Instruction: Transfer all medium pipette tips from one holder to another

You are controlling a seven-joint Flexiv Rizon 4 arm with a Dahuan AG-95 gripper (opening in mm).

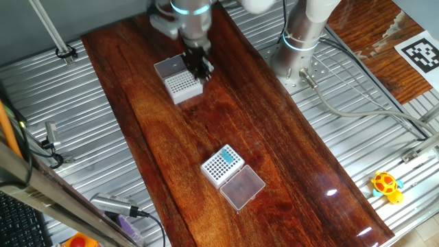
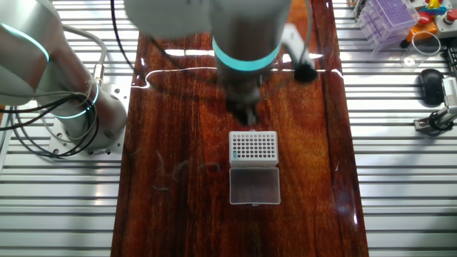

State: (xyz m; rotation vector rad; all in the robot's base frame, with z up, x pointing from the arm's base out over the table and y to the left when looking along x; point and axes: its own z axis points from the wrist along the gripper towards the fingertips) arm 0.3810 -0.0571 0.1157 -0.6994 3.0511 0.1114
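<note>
Black two-finger gripper poised over the far white grid rack
Finger state: cannot tell; teal-blue plastic tips sit in the near white rack

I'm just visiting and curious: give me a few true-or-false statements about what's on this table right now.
1. One rack holds a cluster of teal medium pipette tips. True.
2. Both racks have their lids shut. False: each clear lid lies open beside its rack.
3. The gripper is at the far rack, whose holes are mostly bare. True.
4. The yellow toy sits on the wooden board. False: it lies on the ribbed metal table beside the board.
</note>
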